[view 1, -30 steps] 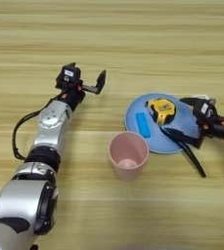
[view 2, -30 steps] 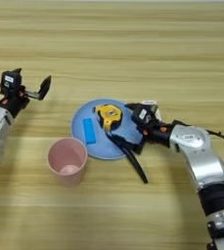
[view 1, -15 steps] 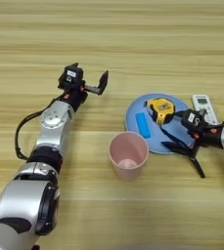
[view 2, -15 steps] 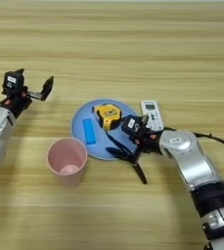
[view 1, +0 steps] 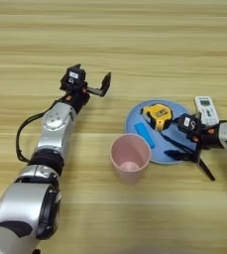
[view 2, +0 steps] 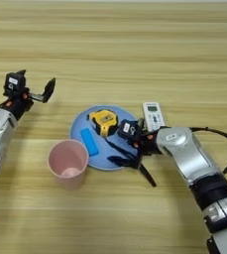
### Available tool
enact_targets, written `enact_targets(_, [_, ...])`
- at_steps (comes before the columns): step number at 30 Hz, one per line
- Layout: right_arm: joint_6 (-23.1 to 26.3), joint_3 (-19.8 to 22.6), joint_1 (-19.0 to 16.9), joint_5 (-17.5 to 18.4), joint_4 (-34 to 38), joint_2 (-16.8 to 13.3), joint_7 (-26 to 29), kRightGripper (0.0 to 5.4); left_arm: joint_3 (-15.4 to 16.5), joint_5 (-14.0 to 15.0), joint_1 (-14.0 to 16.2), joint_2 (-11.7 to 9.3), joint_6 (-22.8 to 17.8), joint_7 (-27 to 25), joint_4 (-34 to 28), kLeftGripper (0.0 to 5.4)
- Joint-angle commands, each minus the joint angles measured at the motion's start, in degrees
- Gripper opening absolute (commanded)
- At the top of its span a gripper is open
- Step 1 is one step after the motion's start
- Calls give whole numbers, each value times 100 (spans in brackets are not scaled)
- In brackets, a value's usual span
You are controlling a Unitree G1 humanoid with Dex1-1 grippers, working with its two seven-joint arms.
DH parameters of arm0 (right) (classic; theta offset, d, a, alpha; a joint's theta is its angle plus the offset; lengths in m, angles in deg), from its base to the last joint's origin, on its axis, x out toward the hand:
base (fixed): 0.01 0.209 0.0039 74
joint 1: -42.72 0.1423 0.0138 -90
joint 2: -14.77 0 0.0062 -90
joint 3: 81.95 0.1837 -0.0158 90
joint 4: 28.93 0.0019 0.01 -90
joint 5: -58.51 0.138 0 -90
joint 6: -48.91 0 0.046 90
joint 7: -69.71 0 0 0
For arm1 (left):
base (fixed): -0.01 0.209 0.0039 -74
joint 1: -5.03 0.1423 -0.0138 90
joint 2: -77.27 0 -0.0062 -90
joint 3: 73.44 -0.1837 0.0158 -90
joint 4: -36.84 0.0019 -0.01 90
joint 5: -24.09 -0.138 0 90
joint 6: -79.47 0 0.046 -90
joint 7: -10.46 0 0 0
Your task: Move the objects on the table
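Observation:
A round light-blue plate (view 2: 80,124) lies right of centre and carries a yellow-and-black tape measure (view 2: 104,121) and a small blue block (view 2: 89,141). The tape's thin black strap trails toward the plate's near right rim. My right gripper (view 2: 133,171) stands open there, both fingers over the plate. A white remote control (view 2: 153,115) lies just right of the plate, beside that wrist. In front of the plate stands a pink cup (view 1: 130,158), upright. Far to the left my left gripper (view 1: 92,82) is open and holds nothing.
My left forearm (view 1: 55,129) is held above the table along the left side with a black cable looping beside it. My right forearm (view 2: 189,158) comes in from the lower right, also with a cable.
My right gripper has slid left and nearer along the plate's right rim, uncovering the white remote control. The left arm and cup have stayed put; the tape measure and block have shifted nearer with the plate.

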Motion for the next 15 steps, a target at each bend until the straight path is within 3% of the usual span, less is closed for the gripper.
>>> enact_targets(1, [21,-320,-313,-300,32,-295,309,540,-21,-50,-67,22,10,-2,-21,536])
enact_targets(15, [-69,-578,-741,-296,580,-683,757,540,-4,-23,-72,27,-16,-21,-38,536])
